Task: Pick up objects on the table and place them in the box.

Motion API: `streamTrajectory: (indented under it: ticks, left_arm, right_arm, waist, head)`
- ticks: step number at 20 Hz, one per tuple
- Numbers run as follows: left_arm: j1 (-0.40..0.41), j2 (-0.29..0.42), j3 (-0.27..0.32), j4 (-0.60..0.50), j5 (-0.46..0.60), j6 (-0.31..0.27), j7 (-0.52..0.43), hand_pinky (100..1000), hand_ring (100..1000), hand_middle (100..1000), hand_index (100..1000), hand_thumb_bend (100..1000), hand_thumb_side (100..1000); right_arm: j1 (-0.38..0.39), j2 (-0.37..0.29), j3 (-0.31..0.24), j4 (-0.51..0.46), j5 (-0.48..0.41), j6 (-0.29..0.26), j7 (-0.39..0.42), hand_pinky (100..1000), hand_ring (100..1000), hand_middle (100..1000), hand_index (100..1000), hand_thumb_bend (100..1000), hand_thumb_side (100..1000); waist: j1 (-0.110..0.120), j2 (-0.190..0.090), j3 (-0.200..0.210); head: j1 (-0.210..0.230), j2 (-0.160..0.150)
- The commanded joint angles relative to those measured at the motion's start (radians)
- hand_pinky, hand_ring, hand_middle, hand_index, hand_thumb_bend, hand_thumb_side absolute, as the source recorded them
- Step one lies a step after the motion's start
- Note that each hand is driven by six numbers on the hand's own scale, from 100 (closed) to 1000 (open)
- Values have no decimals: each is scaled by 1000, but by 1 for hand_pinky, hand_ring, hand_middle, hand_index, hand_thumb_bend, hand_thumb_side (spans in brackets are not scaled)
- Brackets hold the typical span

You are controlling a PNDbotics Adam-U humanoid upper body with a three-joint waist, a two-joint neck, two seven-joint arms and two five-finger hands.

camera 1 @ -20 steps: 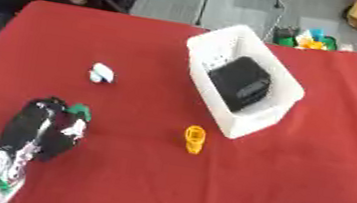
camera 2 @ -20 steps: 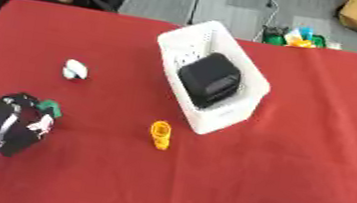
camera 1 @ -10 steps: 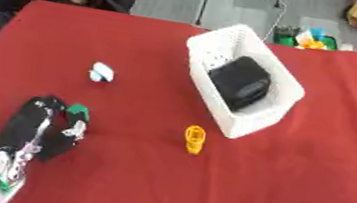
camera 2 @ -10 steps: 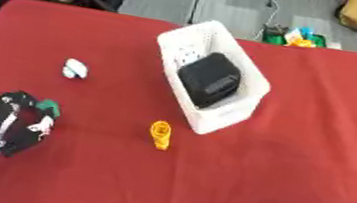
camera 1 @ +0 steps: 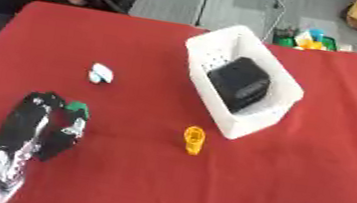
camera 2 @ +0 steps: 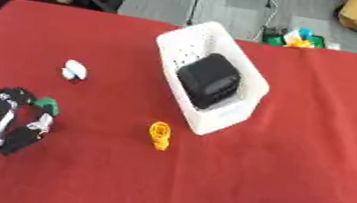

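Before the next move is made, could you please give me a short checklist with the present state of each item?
1. Left hand holds the small green thing at its fingertips: ok.
2. Box upright, open top reachable: ok.
3. Room left in the box beside the black object: cannot tell.
4. Orange object out on the red table, apart from the box: ok.
5. White object not yet boxed: not ok.
6. Right hand available: cannot tell, not in view.
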Motion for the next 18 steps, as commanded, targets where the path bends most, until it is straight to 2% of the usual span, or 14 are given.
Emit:
streamTrajectory:
  ticks: [1, 18]
  left_arm:
    - [-10, 28, 11, -27, 2, 2, 8, 1000, 813, 698, 624, 100, 878]
    - [-32, 49, 15, -54, 1, 6, 8, 1000, 811, 696, 620, 100, 864]
  right_arm:
    - [-7, -7, -2, -23, -4, -1, 2, 759, 771, 642, 731, 100, 1000]
    - [-8, -12, -3, -23, -8, -1, 0, 760, 772, 643, 731, 100, 1000]
  waist:
    - [2, -16, 2]
    - [8, -22, 3]
  head:
    - [-1, -9]
    - [-2, -8]
